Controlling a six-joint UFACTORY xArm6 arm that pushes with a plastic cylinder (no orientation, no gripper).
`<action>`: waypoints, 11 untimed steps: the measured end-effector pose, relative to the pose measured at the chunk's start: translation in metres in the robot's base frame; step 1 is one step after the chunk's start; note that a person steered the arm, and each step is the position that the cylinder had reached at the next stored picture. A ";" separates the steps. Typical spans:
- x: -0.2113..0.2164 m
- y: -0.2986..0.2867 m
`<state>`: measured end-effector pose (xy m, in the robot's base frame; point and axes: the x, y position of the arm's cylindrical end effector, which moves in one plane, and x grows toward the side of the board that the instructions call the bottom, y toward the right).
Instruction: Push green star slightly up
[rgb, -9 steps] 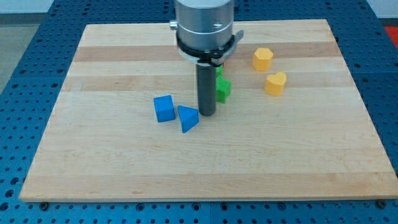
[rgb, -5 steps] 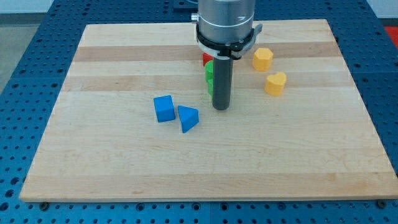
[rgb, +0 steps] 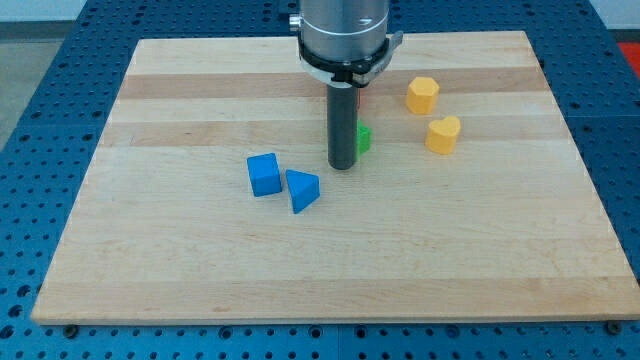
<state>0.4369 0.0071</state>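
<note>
My tip (rgb: 343, 165) rests on the wooden board (rgb: 200, 260), just below the green star (rgb: 362, 139). The rod hides most of the star; only a small green edge shows at the rod's right side. I cannot tell whether the tip touches it. A sliver of a red block (rgb: 361, 97) shows above the star, behind the rod. The arm's grey housing hangs over the board's top middle.
A blue cube (rgb: 264, 174) and a blue triangular block (rgb: 302, 190) lie side by side left of my tip. Two yellow blocks sit at the upper right: one (rgb: 422, 94) higher, a heart-like one (rgb: 443, 134) below it.
The rod swung right past the green blocks, then came back left. It now stands in front of the green star, covering most of it. The blue and yellow blocks have not moved.
</note>
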 end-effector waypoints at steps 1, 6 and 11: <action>0.000 -0.009; 0.035 -0.013; 0.005 0.036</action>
<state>0.4422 0.0431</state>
